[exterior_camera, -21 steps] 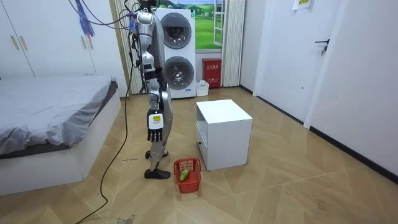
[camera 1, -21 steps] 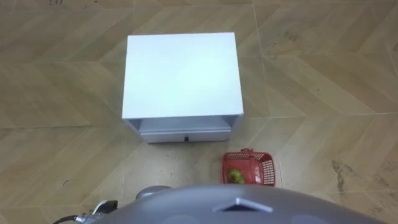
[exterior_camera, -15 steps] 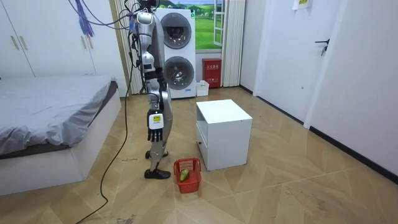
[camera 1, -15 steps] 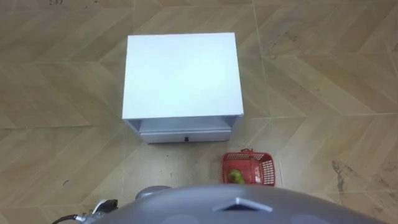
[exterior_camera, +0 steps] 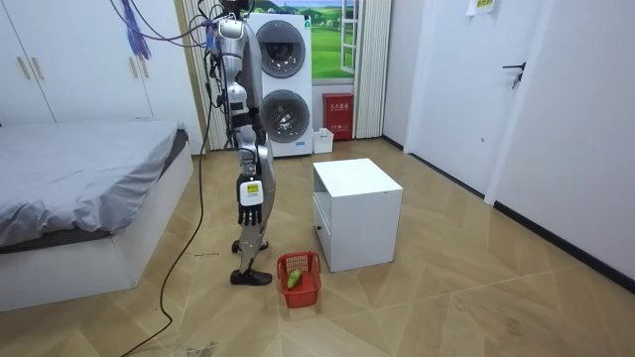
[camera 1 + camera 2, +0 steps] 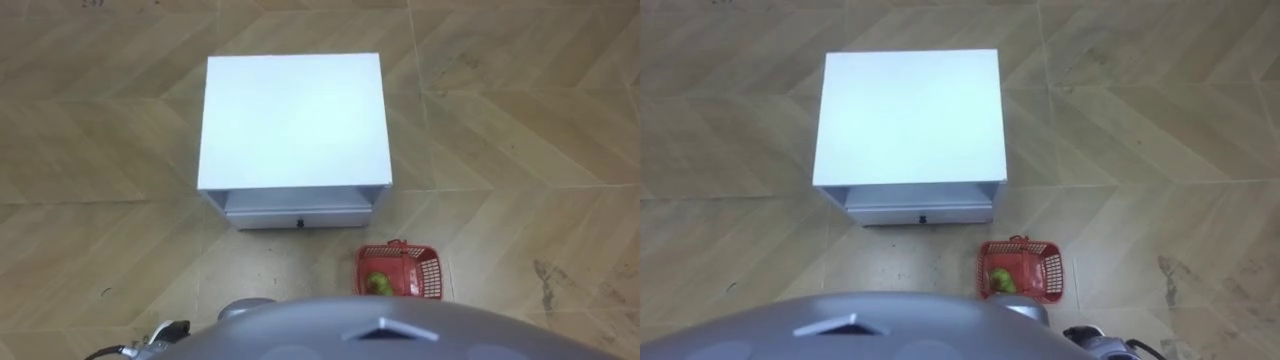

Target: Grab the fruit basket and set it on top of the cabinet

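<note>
Finding: right hand [image 5: 248, 192] hangs open, left hand [image 6: 170, 329] also open; stooping for the red plastic mesh basket [image 6: 399, 271] on the herringbone wood floor [image 6: 520, 120], near right, could overbalance the robot or strike the white drawer cabinet [image 6: 292, 120].

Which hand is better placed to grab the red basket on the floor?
Right. The red plastic fruit basket sits on the floor right of the robot's middle, by the white cabinet's front right corner; the right hand hangs open on that side.
</note>
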Tool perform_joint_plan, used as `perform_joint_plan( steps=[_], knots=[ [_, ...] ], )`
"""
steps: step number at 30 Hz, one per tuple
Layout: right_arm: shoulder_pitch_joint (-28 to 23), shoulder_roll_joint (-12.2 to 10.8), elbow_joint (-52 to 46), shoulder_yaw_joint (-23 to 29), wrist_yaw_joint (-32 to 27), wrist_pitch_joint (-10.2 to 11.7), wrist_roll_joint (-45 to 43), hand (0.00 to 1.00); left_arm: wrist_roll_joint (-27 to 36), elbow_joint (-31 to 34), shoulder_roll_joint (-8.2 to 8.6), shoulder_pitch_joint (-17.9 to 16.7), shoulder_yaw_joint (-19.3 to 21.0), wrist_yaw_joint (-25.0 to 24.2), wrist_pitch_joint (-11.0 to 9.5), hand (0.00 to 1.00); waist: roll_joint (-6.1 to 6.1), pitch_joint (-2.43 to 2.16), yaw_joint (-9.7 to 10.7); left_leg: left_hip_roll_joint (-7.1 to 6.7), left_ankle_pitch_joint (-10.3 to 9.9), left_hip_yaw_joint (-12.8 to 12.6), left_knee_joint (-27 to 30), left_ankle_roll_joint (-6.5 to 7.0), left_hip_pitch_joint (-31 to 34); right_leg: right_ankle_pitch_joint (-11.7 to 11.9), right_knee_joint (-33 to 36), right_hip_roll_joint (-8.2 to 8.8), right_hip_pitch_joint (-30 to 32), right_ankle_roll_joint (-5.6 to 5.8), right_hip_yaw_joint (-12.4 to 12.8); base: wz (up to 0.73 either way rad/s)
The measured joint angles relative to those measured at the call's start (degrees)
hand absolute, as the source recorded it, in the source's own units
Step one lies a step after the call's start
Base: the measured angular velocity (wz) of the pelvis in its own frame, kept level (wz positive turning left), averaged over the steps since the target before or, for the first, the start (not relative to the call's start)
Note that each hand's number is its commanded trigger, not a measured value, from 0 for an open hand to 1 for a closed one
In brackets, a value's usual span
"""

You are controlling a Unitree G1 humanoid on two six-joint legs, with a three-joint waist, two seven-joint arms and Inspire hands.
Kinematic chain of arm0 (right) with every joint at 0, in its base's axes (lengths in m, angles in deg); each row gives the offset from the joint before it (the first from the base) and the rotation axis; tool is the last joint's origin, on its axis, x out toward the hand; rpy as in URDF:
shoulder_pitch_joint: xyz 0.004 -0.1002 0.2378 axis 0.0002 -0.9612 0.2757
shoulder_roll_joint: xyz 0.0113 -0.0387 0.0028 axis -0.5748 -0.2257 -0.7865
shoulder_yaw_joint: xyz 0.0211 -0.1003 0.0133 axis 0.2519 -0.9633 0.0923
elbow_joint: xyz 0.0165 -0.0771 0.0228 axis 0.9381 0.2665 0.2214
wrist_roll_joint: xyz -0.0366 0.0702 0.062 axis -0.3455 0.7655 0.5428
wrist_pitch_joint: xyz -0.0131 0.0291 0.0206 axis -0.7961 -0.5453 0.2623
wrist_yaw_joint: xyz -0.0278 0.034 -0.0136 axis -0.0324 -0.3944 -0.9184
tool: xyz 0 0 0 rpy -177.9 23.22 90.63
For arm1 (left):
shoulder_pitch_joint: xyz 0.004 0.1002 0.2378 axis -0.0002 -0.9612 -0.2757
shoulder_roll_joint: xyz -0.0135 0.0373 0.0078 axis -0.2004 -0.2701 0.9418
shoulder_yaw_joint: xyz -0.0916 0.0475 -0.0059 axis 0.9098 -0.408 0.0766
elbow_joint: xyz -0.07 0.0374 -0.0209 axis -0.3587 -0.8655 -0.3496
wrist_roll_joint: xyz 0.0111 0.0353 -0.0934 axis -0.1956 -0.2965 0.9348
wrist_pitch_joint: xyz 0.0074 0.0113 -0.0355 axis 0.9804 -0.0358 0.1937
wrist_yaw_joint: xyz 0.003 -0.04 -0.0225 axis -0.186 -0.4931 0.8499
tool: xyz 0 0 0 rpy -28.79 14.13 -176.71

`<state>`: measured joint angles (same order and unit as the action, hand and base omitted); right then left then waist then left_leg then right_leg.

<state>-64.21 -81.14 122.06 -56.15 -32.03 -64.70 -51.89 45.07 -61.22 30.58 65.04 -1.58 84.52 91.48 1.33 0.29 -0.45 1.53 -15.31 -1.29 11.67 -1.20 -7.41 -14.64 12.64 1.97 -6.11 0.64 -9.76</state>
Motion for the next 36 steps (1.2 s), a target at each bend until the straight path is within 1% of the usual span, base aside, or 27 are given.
perform_joint_plan(
  steps=[16,21,22,24,26,28,29,30,31,32,33,34,35,36],
  knots=[
    [0.15,0.00,0.04,0.04,-0.20,-0.02,-0.03,0.00,-0.05,-0.02,0.00,-0.10,0.10,-0.29,0.03,0.00,-0.10,-0.05,-0.05,-0.02,0.00,0.47,0.00,0.00,-0.01,0.00,0.03,-0.02,-0.37,0.00,-0.16,0.01],
    [0.11,0.02,0.02,0.15,-0.26,-0.01,-0.01,0.00,0.00,-0.41,0.01,-0.44,0.12,-0.45,0.02,0.00,-0.36,-0.15,0.05,-0.02,0.00,0.48,0.06,0.00,0.13,0.00,0.39,0.05,0.21,0.00,-0.14,0.00],
    [0.12,0.02,-0.05,0.15,-0.27,-0.01,0.02,0.00,0.00,-0.41,0.01,-0.46,0.12,-0.66,0.02,0.00,-0.58,-0.22,0.04,-0.02,0.00,0.46,0.11,0.00,0.21,0.00,0.50,0.07,0.29,0.00,-0.12,0.00],
    [0.23,-0.01,-0.16,0.53,-0.38,0.00,0.10,0.00,0.00,-0.27,0.04,-0.60,0.11,-1.29,-0.06,0.00,-0.61,-0.22,0.12,-0.08,-0.01,0.25,0.56,0.01,0.98,-0.01,1.26,0.26,1.18,0.00,-0.01,-0.02],
    [0.38,0.03,-0.10,0.68,-0.84,0.01,0.10,0.00,-0.01,-0.19,0.03,-0.52,0.19,-1.29,-0.16,0.00,-0.87,-0.32,0.12,-0.24,-0.02,-0.09,1.51,0.03,1.96,-0.02,2.11,0.61,2.03,0.01,0.11,-0.06],
    [0.42,0.10,-0.20,1.71,-1.08,0.05,0.09,0.00,0.03,-0.38,0.05,-0.37,0.31,-1.29,-0.40,0.00,-1.01,-0.20,0.29,-0.38,-0.11,-0.63,2.75,0.19,2.97,-0.04,4.19,1.07,3.38,0.04,0.12,-0.06],
    [0.45,0.14,-0.09,2.09,-1.69,0.04,0.24,0.00,0.09,-1.36,0.04,0.48,0.44,-1.30,-0.49,0.00,-0.95,-0.11,0.23,-0.42,-0.50,-1.57,4.20,0.85,3.73,-0.04,6.39,1.40,4.72,0.05,0.36,-0.03],
    [0.44,0.24,0.01,2.27,-2.33,0.05,0.29,0.00,0.08,-2.47,0.04,1.28,1.29,-1.38,-0.64,0.00,-1.47,-0.06,0.38,-0.72,-0.87,-1.97,5.60,1.55,4.95,-0.02,8.38,2.14,6.17,0.07,0.57,0.00],
    [0.51,0.35,-0.06,2.28,-2.57,0.06,0.27,0.00,0.07,-2.91,0.05,1.61,1.99,-1.39,-0.73,0.00,-1.41,-0.12,0.37,-1.04,-0.95,-2.02,6.28,2.05,5.70,-0.02,9.23,2.39,6.91,0.07,1.03,0.00],
    [0.67,0.60,-0.14,2.42,-2.79,0.06,0.43,0.00,0.08,-3.38,0.00,2.03,3.03,-1.40,-1.37,0.00,-1.47,-0.21,0.49,-1.83,-0.76,-2.24,6.69,2.97,6.90,0.07,9.97,3.00,8.42,0.22,1.88,-0.10],
    [1.22,0.85,-0.23,2.55,-3.03,0.05,0.28,0.00,0.08,-3.78,0.01,2.32,4.43,-1.47,-1.93,0.00,-1.75,-0.24,0.50,-2.32,-0.69,-3.33,6.80,3.54,8.56,0.54,9.99,3.55,10.04,1.03,2.16,-0.10],
    [1.54,0.91,-0.30,2.98,-3.10,0.01,0.14,0.00,0.08,-4.06,0.02,2.43,5.13,-1.53,-2.26,0.00,-2.02,-0.41,0.65,-2.41,-0.72,-3.56,7.09,3.87,9.93,0.86,10.01,3.63,11.08,1.65,2.50,0.07],
    [2.53,0.77,-0.88,4.22,-3.20,-0.07,0.15,0.00,0.08,-4.41,-0.24,2.76,6.52,-1.80,-2.98,0.00,-2.66,-0.66,1.05,-1.97,-1.19,-5.04,8.56,5.00,12.54,-0.16,15.17,4.74,14.36,2.04,3.14,0.51],
    [1.99,0.42,-0.91,5.54,-3.27,-0.05,0.47,0.00,0.04,-4.54,-0.68,2.86,8.08,-2.24,-3.12,0.00,-1.36,-0.30,1.90,-3.44,-1.81,-5.58,11.54,6.05,14.63,-1.98,28.60,7.80,17.32,2.19,3.35,0.72]
  ],
)
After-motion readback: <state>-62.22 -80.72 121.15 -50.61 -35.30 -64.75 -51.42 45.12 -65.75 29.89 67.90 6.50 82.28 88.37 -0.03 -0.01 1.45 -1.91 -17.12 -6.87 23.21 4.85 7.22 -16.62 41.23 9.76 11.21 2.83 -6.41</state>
